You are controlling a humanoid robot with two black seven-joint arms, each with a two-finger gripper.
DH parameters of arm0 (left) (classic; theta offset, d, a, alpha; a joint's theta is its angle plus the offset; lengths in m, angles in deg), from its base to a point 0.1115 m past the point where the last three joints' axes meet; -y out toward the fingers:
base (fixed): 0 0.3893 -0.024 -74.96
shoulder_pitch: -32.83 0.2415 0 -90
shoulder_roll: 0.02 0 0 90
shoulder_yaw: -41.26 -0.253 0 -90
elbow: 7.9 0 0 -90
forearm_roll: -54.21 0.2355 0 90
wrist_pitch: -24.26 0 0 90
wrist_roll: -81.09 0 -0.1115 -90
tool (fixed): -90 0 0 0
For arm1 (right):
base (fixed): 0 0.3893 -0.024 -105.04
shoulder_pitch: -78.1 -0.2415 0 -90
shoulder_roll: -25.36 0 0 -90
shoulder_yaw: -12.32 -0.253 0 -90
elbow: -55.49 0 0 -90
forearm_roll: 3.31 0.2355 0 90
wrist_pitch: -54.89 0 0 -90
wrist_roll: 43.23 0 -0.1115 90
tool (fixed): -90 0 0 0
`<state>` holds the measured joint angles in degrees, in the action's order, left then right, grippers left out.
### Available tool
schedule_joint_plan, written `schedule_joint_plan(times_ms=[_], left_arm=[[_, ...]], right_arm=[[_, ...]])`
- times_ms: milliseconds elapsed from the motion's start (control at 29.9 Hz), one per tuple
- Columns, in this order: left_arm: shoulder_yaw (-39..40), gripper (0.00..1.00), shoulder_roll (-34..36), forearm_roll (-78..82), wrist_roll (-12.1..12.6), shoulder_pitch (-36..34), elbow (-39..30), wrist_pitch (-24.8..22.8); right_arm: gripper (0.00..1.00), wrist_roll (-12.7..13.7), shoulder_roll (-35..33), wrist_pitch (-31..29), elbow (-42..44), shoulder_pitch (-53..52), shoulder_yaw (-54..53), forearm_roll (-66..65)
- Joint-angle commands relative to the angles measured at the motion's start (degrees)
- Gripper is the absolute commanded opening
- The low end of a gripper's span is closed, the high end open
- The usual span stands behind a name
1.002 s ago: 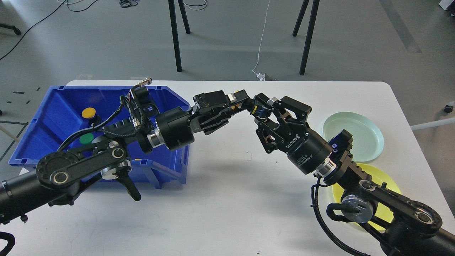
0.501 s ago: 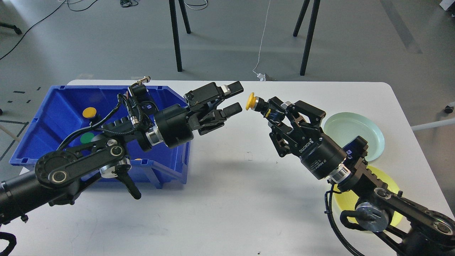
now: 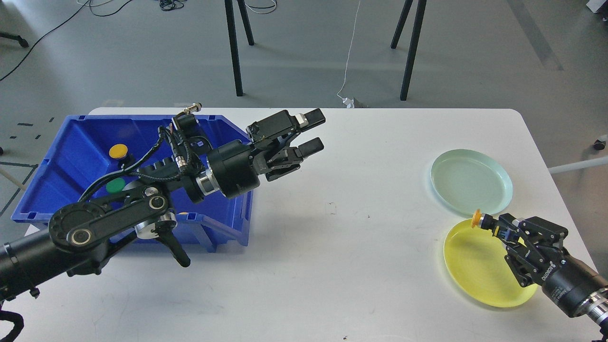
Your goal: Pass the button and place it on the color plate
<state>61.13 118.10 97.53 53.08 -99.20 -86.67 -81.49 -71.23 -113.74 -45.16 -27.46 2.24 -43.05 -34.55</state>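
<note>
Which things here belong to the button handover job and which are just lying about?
Part of the job:
- yellow button, held by the right gripper
- yellow plate
- left gripper, fingers apart and empty

Just lying about:
- pale green plate
- blue bin with a second yellow button and a green button

Bright even overhead light; soft shadows; sharp focus, no glare.

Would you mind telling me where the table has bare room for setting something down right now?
The widest bare patch lies between the blue bin and the two plates, under and right of the open left claw. The pale green plate is bare. It is crowded at the yellow plate, where the right claw holds the yellow button.
</note>
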Motion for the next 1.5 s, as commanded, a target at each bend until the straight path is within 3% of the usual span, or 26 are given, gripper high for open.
schedule_joint_plan(times_ms=[0,200,468,601,735,935,1169,1336,1470], left_arm=[[0.0,0.91,0.0,0.0,0.0,0.0,0.1,0.0],[0.0,0.91,0.0,0.0,0.0,0.1,0.0,0.1],[0.0,0.91,0.0,-0.1,0.0,0.1,0.1,0.1],[0.0,0.91,-0.3,0.0,0.0,0.1,0.1,0.1],[0.0,0.92,-0.3,0.0,0.0,0.1,0.1,0.1],[0.6,0.95,1.5,0.0,0.0,-0.2,-0.2,-0.3],[4.6,0.95,10.3,0.0,0.0,-0.2,-0.9,-2.2],[3.9,0.97,27.1,3.9,0.0,-0.2,-3.0,-3.8],[3.4,0.97,38.3,24.1,0.0,0.0,-2.2,-4.0]], right_arm=[[0.14,0.0,1.0,0.0,2.9,0.2,0.3,0.0],[0.39,0.0,1.3,-0.1,4.5,0.3,1.4,0.0],[0.48,0.0,1.3,-0.4,4.3,2.3,2.7,0.3],[0.59,0.0,1.3,-0.6,4.2,3.2,2.7,0.5],[0.83,0.0,1.2,-1.1,3.7,3.5,2.2,1.0],[0.95,0.0,0.7,-7.8,2.8,3.4,-0.3,6.0],[0.96,0.0,1.0,-15.2,2.7,2.2,-6.2,10.6],[0.96,0.0,1.2,-18.0,2.6,-2.0,-8.5,15.7],[0.96,0.0,1.2,-18.0,3.0,-6.8,-8.9,21.3]])
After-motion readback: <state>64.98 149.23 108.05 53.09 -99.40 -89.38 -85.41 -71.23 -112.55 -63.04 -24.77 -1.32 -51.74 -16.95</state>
